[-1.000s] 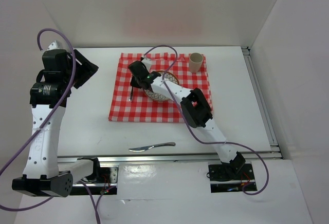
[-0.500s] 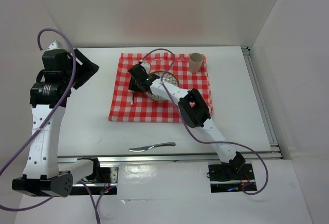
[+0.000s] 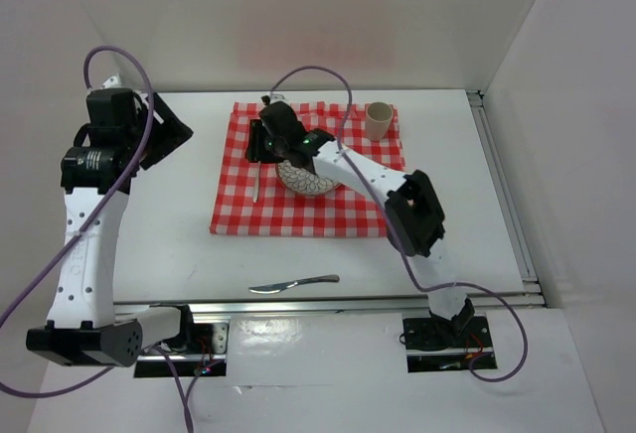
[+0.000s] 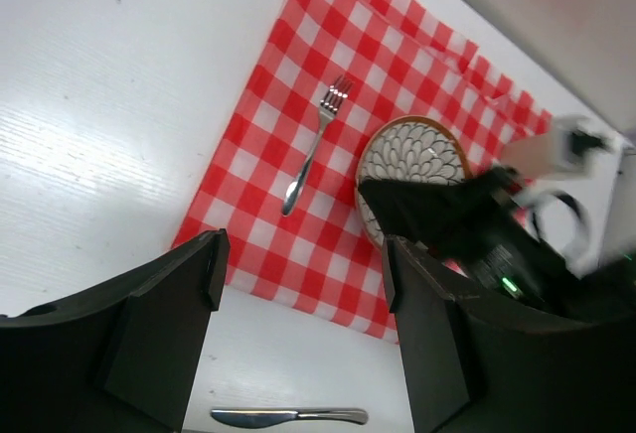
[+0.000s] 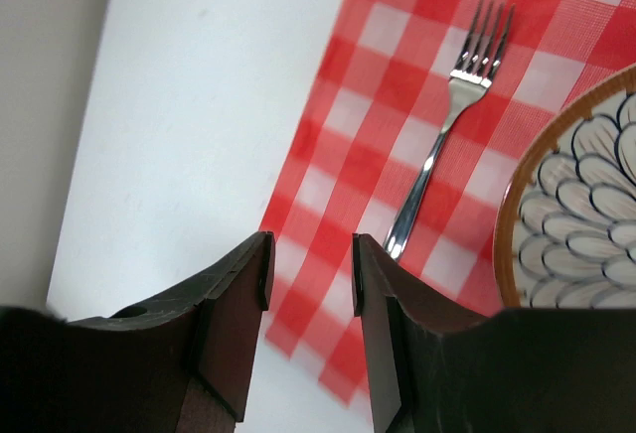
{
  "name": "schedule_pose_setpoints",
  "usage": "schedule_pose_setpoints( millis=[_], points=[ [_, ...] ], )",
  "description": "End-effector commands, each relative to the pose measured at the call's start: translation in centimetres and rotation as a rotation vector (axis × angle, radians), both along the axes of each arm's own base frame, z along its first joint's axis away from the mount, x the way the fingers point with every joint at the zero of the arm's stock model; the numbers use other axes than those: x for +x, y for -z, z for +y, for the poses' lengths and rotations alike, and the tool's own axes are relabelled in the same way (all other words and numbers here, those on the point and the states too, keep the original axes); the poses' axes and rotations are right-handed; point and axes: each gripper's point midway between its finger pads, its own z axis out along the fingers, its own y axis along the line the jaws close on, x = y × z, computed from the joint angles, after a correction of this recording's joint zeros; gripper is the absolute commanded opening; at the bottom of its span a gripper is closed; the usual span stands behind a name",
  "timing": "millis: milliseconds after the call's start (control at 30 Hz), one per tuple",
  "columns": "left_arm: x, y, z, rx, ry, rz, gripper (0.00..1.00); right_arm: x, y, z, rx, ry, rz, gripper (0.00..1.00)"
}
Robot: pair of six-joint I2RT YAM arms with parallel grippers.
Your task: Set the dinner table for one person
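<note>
Fork (image 5: 444, 120) flat on checked cloth (image 5: 338, 115), just beside patterned plate (image 5: 581, 224); right gripper (image 5: 310, 244) above, jaws slightly parted, holding nothing; left gripper (image 4: 303, 244) high aside, jaws wide, empty.

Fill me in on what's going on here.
The right pincer hangs over the fork, jaws apart and empty; the fork lies on the checked cloth left of the plate. A cup stands at the cloth's far right corner. The knife lies on the bare dinner table by its near edge. The left pincer is open, raised at the left.
</note>
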Motion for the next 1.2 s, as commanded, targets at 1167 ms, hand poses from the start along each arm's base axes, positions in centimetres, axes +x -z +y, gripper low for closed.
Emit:
schedule_pose_setpoints(
  millis=[1167],
  points=[
    [0.2, 0.7, -0.6, 0.001, 0.070, -0.024, 0.74, -26.2, 12.7, -11.8, -0.611, -0.921, -0.275, 0.64]
  ],
)
